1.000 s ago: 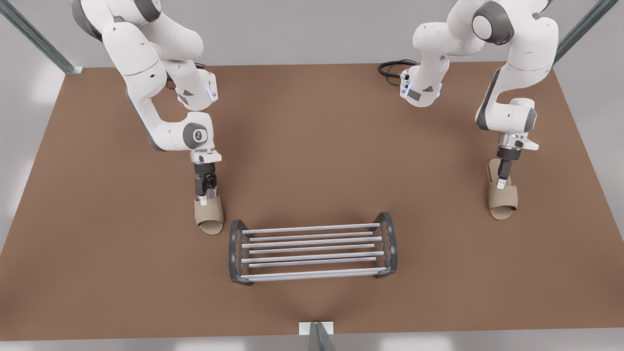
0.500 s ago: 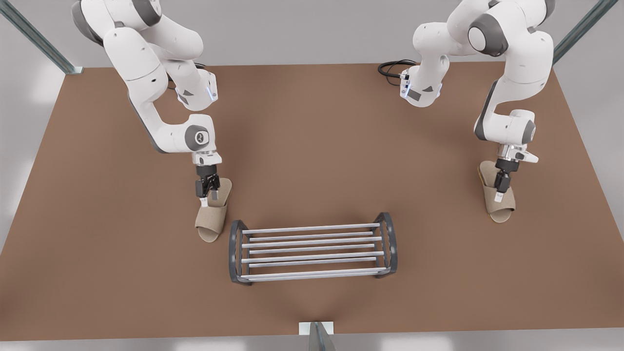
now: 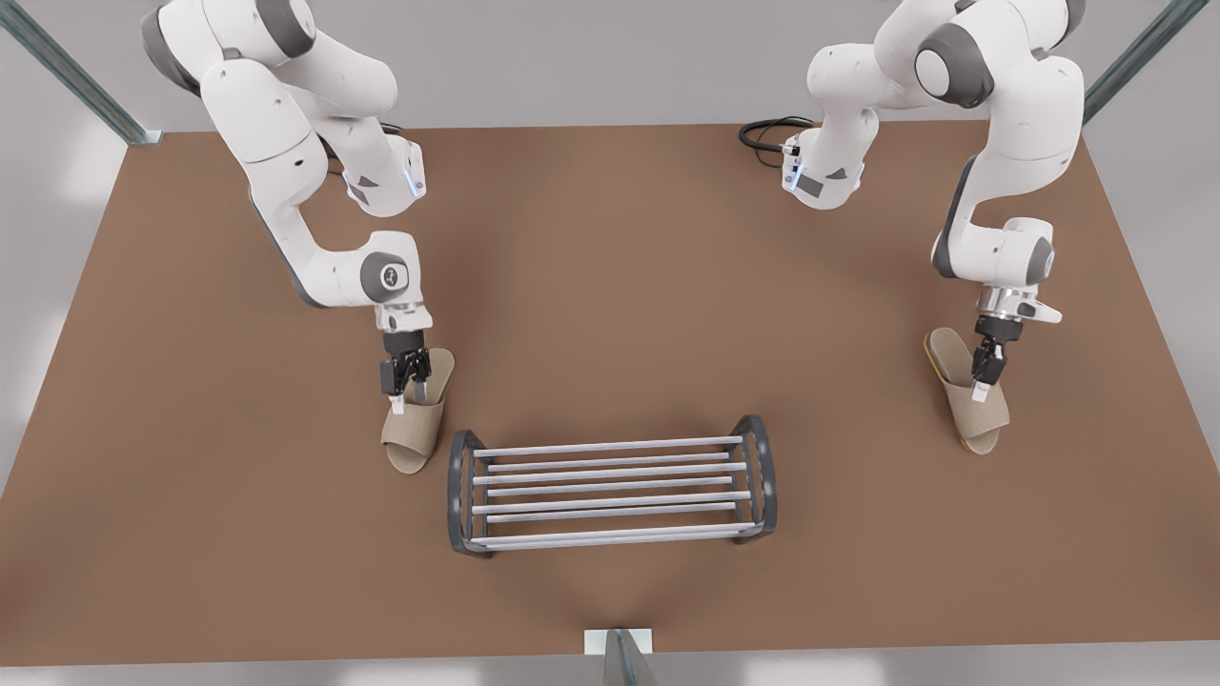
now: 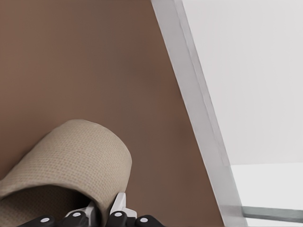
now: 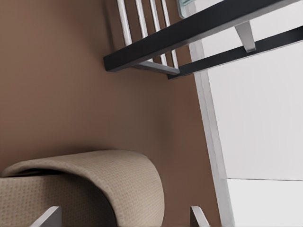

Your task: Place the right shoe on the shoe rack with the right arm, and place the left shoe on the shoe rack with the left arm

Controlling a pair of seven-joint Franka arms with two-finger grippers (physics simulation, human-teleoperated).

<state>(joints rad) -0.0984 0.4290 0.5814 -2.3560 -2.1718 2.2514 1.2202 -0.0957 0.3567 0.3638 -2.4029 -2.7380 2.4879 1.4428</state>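
Since half a second earlier, the left shoe (image 3: 980, 424) at the right of the front view had swung with its gripper and tipped onto one edge, showing a sliver of sole, while the right shoe (image 3: 412, 440) at centre left had hardly shifted. The left gripper (image 3: 980, 389) was pinched narrow on that slipper's strap; in the left wrist view the strap (image 4: 71, 156) sat right against the fingertips. The right gripper (image 3: 398, 405) stood over the right shoe's strap, just up and left of the shoe rack (image 3: 610, 486), and I could not tell whether it was clamped. The step in hand looked like lifting the left slipper off the brown table (image 3: 610, 286). To do it well, each should rise clear of the rack's arched end frames before crossing, kept level so it does not twist. The left shoe lay well apart from the rack; the right shoe was just beside its left end.
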